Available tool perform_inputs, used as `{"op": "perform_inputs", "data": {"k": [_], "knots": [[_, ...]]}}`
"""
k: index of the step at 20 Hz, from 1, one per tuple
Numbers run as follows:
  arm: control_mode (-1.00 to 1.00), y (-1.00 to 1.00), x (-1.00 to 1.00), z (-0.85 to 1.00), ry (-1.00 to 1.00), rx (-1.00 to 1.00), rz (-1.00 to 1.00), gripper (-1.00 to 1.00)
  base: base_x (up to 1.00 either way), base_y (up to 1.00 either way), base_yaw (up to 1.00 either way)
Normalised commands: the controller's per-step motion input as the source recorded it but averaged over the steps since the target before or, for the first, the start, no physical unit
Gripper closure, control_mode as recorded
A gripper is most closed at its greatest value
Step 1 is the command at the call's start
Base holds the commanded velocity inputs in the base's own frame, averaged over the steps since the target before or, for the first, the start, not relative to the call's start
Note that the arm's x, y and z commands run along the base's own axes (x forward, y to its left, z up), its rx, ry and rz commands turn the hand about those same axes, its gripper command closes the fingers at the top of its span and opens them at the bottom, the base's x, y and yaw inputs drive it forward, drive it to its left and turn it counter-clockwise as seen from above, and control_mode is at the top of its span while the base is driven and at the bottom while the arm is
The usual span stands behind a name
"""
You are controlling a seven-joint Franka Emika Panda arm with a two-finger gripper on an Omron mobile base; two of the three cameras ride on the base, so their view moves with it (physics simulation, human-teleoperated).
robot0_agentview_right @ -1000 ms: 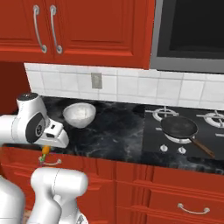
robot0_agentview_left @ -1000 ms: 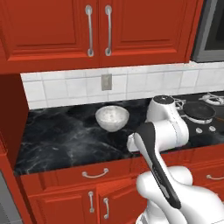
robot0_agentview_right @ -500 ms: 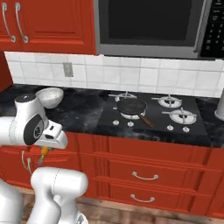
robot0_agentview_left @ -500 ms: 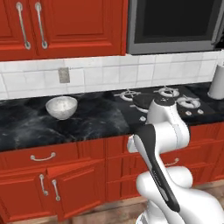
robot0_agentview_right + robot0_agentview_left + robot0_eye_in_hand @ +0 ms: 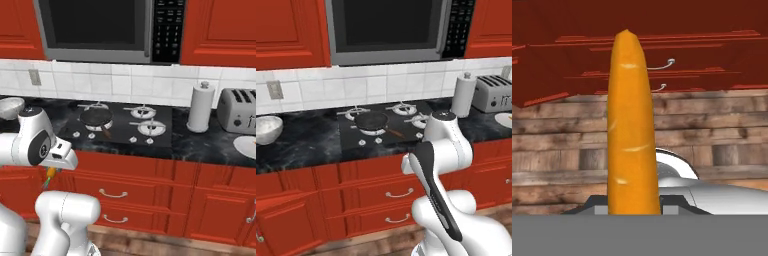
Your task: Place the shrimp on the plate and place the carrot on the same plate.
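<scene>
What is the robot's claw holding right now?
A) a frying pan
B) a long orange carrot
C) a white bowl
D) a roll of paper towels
B: in the hand view the carrot, a long tapered orange stick, rises from between the claw's tips, and in the right base view it hangs orange under the hand, low in front of the red cabinet drawers.

1. Lighting was even and bright in all views; no single source was discernible.
2. Shadows were faint beneath the microwave (image 5: 97, 27).
3. The carrot (image 5: 632, 125) showed small pale highlights.
4. Rendering was slightly soft; no edge distortion.
</scene>
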Motion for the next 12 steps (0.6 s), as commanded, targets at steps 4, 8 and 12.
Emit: {"op": "perform_inputs", "data": {"k": [4,8,12], "knots": [[1.0,0.0,0.0,0.0,0.0,0.0,0.0,1.0,-0.06,-1.0,-0.01],[1.0,0.0,0.0,0.0,0.0,0.0,0.0,1.0,-0.01,-1.0,0.0],[1.0,0.0,0.0,0.0,0.0,0.0,0.0,1.0,-0.01,-1.0,0.0]]}}
